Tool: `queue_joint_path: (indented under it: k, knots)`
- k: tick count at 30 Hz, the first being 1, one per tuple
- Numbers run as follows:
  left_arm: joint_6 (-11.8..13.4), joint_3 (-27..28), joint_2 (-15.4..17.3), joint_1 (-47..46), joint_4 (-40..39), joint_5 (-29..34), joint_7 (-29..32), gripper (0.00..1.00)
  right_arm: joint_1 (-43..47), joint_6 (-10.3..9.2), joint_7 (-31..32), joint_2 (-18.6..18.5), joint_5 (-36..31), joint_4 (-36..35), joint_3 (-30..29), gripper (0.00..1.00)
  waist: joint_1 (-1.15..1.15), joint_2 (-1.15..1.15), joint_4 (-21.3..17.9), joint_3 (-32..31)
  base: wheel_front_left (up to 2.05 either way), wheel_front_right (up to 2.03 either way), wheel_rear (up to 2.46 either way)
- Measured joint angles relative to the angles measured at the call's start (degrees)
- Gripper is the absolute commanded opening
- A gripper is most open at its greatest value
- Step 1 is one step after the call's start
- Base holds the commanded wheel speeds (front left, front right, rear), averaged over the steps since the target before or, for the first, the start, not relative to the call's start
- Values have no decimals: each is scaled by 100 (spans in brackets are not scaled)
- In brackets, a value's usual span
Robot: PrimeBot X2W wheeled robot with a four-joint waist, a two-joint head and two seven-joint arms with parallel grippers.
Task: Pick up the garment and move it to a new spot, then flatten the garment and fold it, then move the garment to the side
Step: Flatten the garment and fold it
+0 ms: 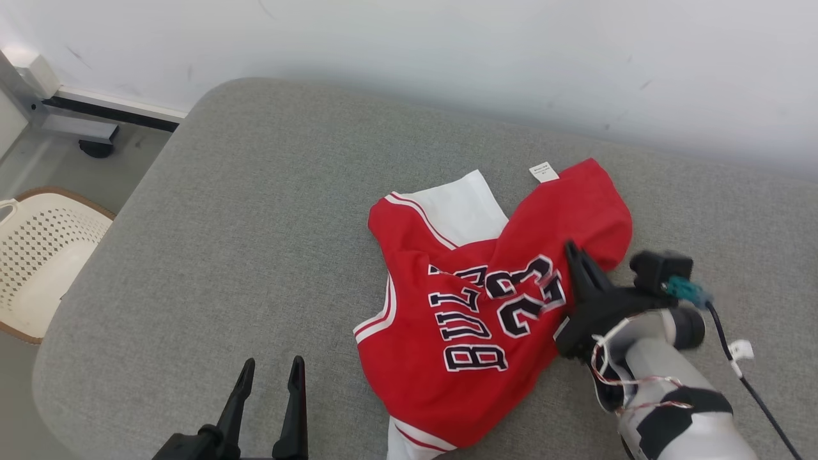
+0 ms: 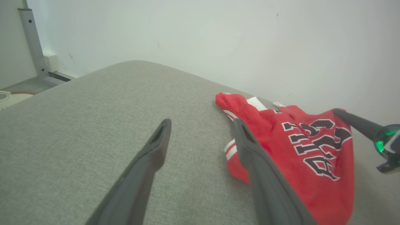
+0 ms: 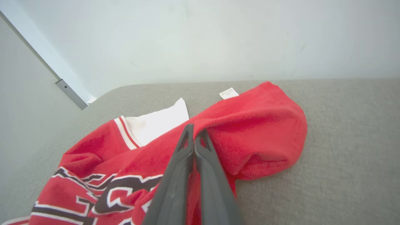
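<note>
- The red garment [image 1: 486,319] lies crumpled on the grey cushion [image 1: 223,223], right of centre, lettering up, with one red flap thrown towards the wall and its white label [image 1: 544,172] showing at the far edge
- The right gripper [image 1: 571,250] sits on the garment's right-hand side with its fingers pressed together; in the right wrist view the tips meet right at a red fold, but I cannot tell whether cloth is pinched between them
- The left gripper [image 1: 271,365] is parted wide and holds nothing, hovering over bare cushion just left of the garment's near hem
- My read: this is the pick-up stage, with nothing flattened or folded yet
- To do it well, I'd want a sure bite on a single edge, not a bunched handful, so the garment hangs open when lifted instead of coming up as a ball
- The left gripper looks well placed to take the white-striped edge nearest it, and two holds spread apart would make the later flattening far easier
- Lift high enough that the trailing hem clears the cushion, or it may drag and roll under
- There's plenty of open cushion to the left for the new spot, but keep back from the edge by the white basket [image 1: 38,255]
</note>
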Motion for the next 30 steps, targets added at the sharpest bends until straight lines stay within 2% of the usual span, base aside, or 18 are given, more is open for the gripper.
queue_joint_path:
  k: [5,10,11,12,13,16,20,23,27,30]
  knots:
    - [-2,-15,0,40,3,-1,0,100,-61,-1,-15,93,-799,-860,200,0,0,0,10,-1,0,0,0]
    - [-7,-89,1,31,45,-10,0,100,-65,0,-14,348,-1228,-641,834,0,0,0,52,-26,0,0,0]
    - [-7,-105,1,30,53,-10,0,100,-52,0,-14,363,-1205,-510,920,13,0,0,60,-38,0,0,0]
    - [-8,-123,1,30,66,-10,0,100,-26,0,-15,365,-1155,-443,970,43,0,0,71,-50,0,0,0]
    - [-8,-144,0,29,82,-10,0,100,-13,0,-14,360,-1104,-380,999,100,0,0,84,-64,0,0,0]
    - [1,-142,0,31,96,-25,0,100,78,0,-14,364,-777,-597,1149,100,0,0,101,-118,0,0,0]
    - [27,-99,0,55,89,-27,0,100,389,0,-15,381,-387,-980,1003,100,0,0,40,-182,0,0,0]
    - [29,-64,-1,119,83,-25,0,100,718,0,-15,304,-321,-1413,753,100,0,0,-30,-245,0,0,0]
    - [38,-10,0,183,45,-10,0,100,1311,0,-15,-22,-368,-2071,201,100,0,0,-151,-311,0,0,0]
    - [38,54,0,196,2,-1,0,100,1618,-1,-15,-170,-528,-2258,-109,100,0,0,-254,-328,0,0,0]
